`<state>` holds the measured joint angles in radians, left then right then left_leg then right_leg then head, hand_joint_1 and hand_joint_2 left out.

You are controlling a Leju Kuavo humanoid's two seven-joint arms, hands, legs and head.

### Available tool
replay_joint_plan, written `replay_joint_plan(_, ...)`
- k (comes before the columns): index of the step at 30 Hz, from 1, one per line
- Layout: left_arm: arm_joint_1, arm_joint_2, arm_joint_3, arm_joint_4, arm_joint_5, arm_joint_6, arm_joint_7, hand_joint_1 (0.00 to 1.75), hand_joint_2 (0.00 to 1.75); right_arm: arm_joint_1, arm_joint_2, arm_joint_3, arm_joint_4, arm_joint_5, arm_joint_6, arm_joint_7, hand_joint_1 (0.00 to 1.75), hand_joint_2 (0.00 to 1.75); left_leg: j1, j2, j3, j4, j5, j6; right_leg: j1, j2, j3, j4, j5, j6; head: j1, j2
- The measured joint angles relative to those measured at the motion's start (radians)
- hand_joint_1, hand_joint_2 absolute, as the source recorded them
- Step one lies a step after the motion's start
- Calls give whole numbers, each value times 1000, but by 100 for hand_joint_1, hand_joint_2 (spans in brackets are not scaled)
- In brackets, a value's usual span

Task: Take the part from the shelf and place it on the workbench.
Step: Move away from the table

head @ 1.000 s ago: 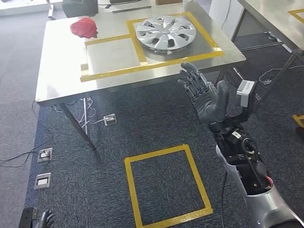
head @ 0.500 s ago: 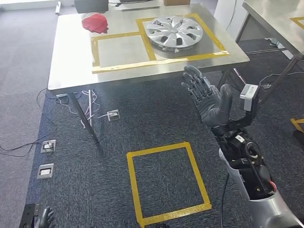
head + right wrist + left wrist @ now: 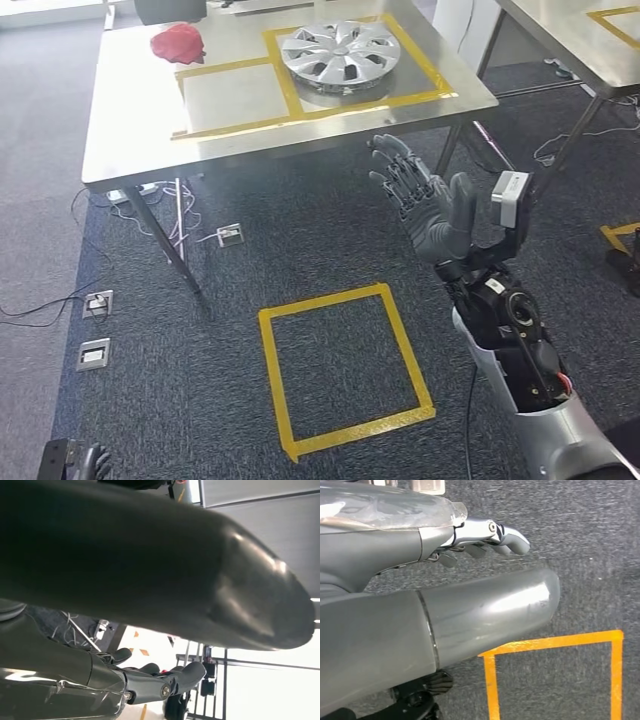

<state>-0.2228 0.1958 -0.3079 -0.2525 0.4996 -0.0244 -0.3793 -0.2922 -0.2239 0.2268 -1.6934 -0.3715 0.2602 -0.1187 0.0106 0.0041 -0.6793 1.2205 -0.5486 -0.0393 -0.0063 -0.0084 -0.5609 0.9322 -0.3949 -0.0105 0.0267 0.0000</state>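
Lowest in the head view, at the bottom left corner: left hand [image 3: 92,462], hanging by the floor, dark fingers barely in frame; in the left wrist view [image 3: 433,625] thumb lying straight and fingers [image 3: 497,532] stretched out, holding nothing, above carpet and a corner of yellow tape.

Lower centre of the head view: yellow tape square [image 3: 343,368] on dark grey carpet [image 3: 226,400]. Left of it, near the left edge, two floor sockets [image 3: 95,328], with a third higher up toward the centre, near the table leg.

Right of centre: right hand [image 3: 426,205] raised on the silver arm, palm facing back toward the camera, fingers [image 3: 392,165] close together and empty, well short of the table edge. Right wrist view [image 3: 151,570] mostly dark thumb, blurred, with extended fingers beside it.

Upper part of the frame: workbench [image 3: 136,120], a steel table crossed by yellow tape lines [image 3: 287,95] forming two rectangles. Inside the right rectangle, top centre: part [image 3: 340,52], a silver wheel cover lying flat on the table top, apart from both hands. Upper left, near the table's far edge: red cloth [image 3: 177,43], crumpled. Loose cables [image 3: 177,215] under the bench on the left.

Top right corner: second steel table [image 3: 573,40] with a bit of yellow tape.
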Motion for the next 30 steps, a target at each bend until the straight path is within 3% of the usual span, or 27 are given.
replay_joint_plan(3, -2, 1, 0, 0, 0, 0, -2, 0, 0, -2, 0, 1, 0, 0, 0, 2, 0, 0, 0, -1, 136, -211, 66, 10, 2, 0, -21, 10, 13, 10, -6, 0)
replay_joint_plan(4, -3, 1, 0, 0, 0, 0, -3, 0, 0, -3, 0, 1, 0, 0, 0, 2, 0, 0, -1, -2, 160, -254, 77, 16, 3, 0, -25, 13, 17, 15, -5, 0)
replay_joint_plan(8, -2, 1, 0, 0, 0, 0, -4, 0, 0, -4, 0, 2, 0, 0, 0, 2, 0, 0, -4, -2, 158, -273, 99, 46, 3, 2, -35, 18, 24, 39, 1, 0)
replay_joint_plan(10, -2, 0, 0, 0, 0, 0, -4, 0, 0, -4, 0, 1, 0, 0, 0, 2, 0, 0, 0, 0, 148, -277, 112, 60, 0, 5, -61, 86, -34, 51, 8, 0)
replay_joint_plan(12, -2, -1, 0, 0, 0, 0, -4, 0, 0, -3, 0, 1, 0, 0, 0, 2, 0, 0, -1, 1, 133, -277, 123, 66, -3, 5, -109, 230, -124, 60, 18, 0)
replay_joint_plan(13, -2, -1, 0, 0, 0, 0, -4, 0, 0, -1, 0, 1, 0, 0, 0, 2, 0, 0, -1, 1, 125, -276, 128, 66, -4, 5, -125, 293, -154, 63, 22, 0)
replay_joint_plan(14, -1, -1, 0, 0, 0, 0, -4, 0, 0, 0, 0, 1, 1, 0, 0, 2, 0, 0, -1, 1, 118, -276, 133, 66, -4, 5, -126, 323, -165, 64, 24, 0)
replay_joint_plan(15, 0, -1, 0, 0, 0, -1, -4, 0, 0, 0, 0, 1, 1, 0, 0, 3, 0, 0, -1, 1, 113, -276, 138, 64, -4, 5, -105, 309, -157, 64, 28, 0)
replay_joint_plan(16, 0, -1, 0, 0, 0, -1, -4, 0, 0, 0, 0, 1, 1, 0, 0, 3, 0, 0, -2, 0, 109, -275, 141, 62, -4, 5, -64, 253, -132, 61, 32, 0)
replay_joint_plan(18, 0, -2, 0, 0, 0, -2, -5, 0, 0, -2, 0, 1, 1, -1, 0, 2, 0, 0, -3, 0, 105, -274, 148, 55, -1, 5, 36, 94, -86, 51, 40, 0)
replay_joint_plan(20, 1, -2, 0, 0, 0, -3, -7, 0, 0, 1, 0, 1, 0, -1, 0, 1, 0, 0, -5, 1, 101, -273, 154, 45, 5, 5, 82, 6, -73, 40, 42, 0)
replay_joint_plan(22, 6, -3, 0, 0, 0, -5, -13, 0, 0, 15, 0, -1, -3, -1, 0, 0, 0, 0, -6, 2, 97, -273, 156, 39, 7, 6, 81, -3, -72, 33, 39, 0)
replay_joint_plan(25, 16, -4, 0, 0, -1, -6, -24, 0, 0, 41, 0, -3, -14, -1, -1, 0, 0, 0, -9, 3, 96, -275, 150, 69, 6, 7, 79, -8, -69, 30, 29, 0)
replay_joint_plan(26, 18, -4, 0, 1, -1, -6, -26, 0, 0, 46, 0, -4, -18, -1, -2, 0, 0, 0, -9, 3, 97, -278, 156, 71, 8, 7, 78, -8, -68, 28, 24, 0)
replay_joint_plan(28, 23, -3, 0, 1, -2, -6, -28, 0, 0, 55, 0, -6, -24, -1, -3, 0, 0, 0, -7, 3, 98, -283, 166, 52, 9, 7, 76, -7, -66, 24, 16, 0)
replay_joint_plan(30, 27, -3, 0, 1, -1, -5, -32, 0, 0, 63, 0, -7, -33, -1, -4, 3, 0, 0, -7, 2, 98, -287, 171, 43, 9, 7, 74, -7, -64, 22, 9, 0)
